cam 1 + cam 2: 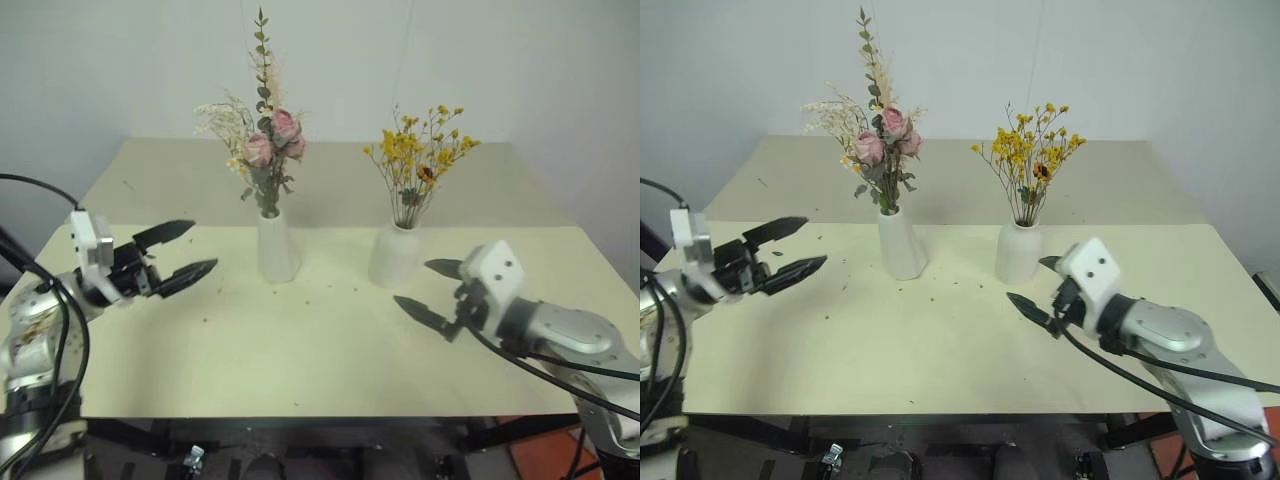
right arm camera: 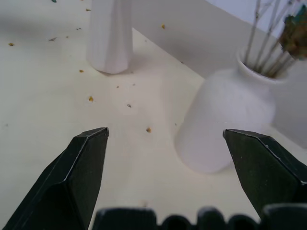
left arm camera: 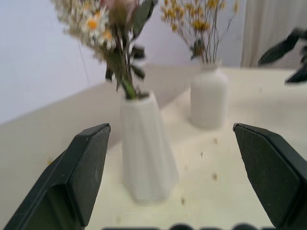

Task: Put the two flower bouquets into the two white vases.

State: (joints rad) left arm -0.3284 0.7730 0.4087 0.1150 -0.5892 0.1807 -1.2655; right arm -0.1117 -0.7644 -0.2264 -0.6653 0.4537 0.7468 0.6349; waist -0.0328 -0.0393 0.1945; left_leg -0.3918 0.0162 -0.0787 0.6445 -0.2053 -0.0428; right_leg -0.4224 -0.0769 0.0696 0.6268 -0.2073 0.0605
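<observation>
Overhead, from the left eye view, both bouquets are already standing in their vases on the pale table (image 1: 300, 350): the pink rose bouquet (image 1: 265, 150) is rising out of the tall slim vase (image 1: 276, 246), and the yellow bouquet (image 1: 418, 160) is sitting in the squat vase (image 1: 394, 255) just to its right. The left gripper (image 1: 181, 253) is hovering left of the tall vase with its fingers spread wide and holding nothing. The right gripper (image 1: 428, 287) is hovering in front of the squat vase, likewise gaping and empty

Next, the left wrist view is looking between two parted black fingers (image 3: 86, 172) at the tall slim vase with green rose stems in its mouth, the squat vase behind it, and small crumbs lying on the tabletop

Finally, the right wrist view is facing the squat vase between its own widely separated fingers (image 2: 81, 167), thin stems poking from the neck, the tall vase's base farther off
</observation>
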